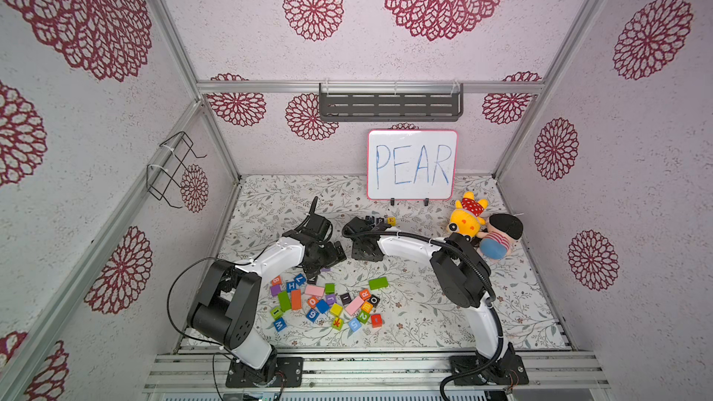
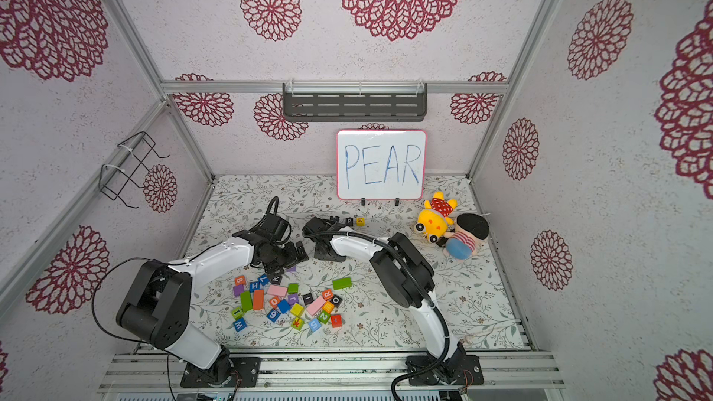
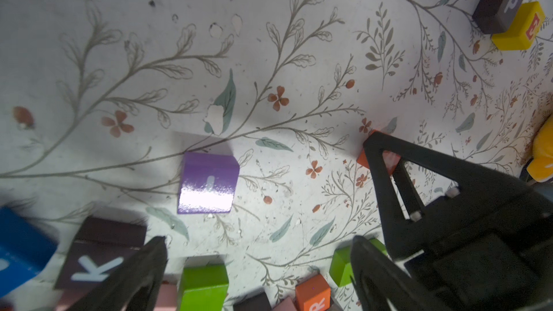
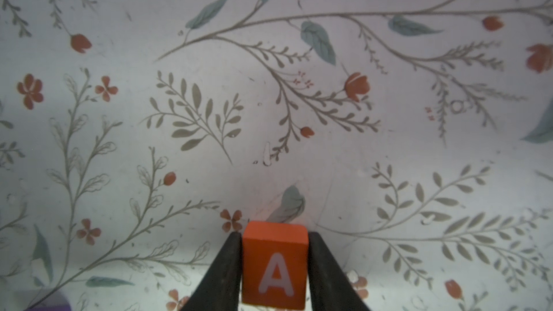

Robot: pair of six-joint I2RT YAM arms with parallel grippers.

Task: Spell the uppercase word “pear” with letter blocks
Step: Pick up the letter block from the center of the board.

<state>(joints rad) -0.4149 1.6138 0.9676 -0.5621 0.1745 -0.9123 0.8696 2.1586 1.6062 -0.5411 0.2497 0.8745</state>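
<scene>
The orange-red white-A cube (image 4: 274, 267) is pinched by the right pincer (image 4: 274, 236) — to be set right of the yellow E cube (image 1: 391, 220); left pincer (image 3: 260, 243) spread.

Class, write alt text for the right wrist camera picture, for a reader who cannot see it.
An orange-red cube with a white A is clamped between the two black fingers of the right gripper, close to the camera. Beyond it spreads the table, pale and printed with leafy stems and small red flowers.
</scene>
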